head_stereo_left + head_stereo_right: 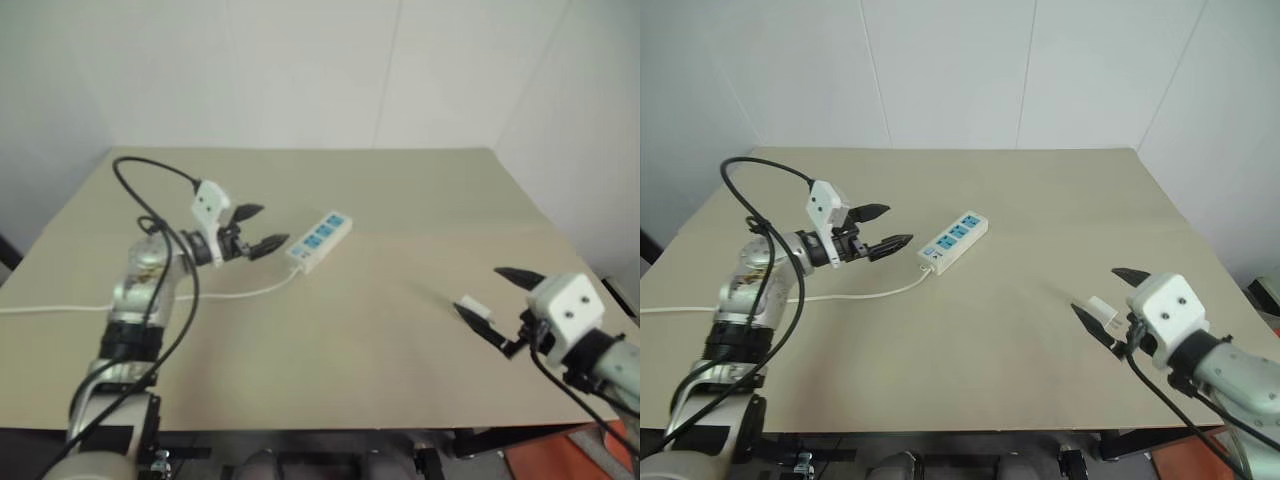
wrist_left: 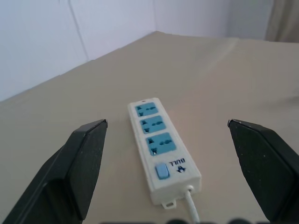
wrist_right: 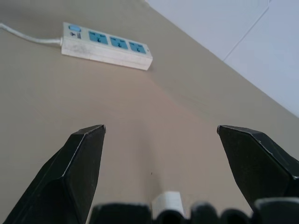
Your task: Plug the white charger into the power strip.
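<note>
Nothing is plugged in yet: the long flat white plastic power strip [image 1: 953, 240] with blue sockets lies untouched mid-counter [image 1: 1020, 330], faced by the wide-open, empty left gripper [image 1: 883, 230], while the small white plastic charger [image 1: 474, 305] rests on the counter below the wide-open right gripper [image 1: 490, 300] fingers, ungrasped.
</note>
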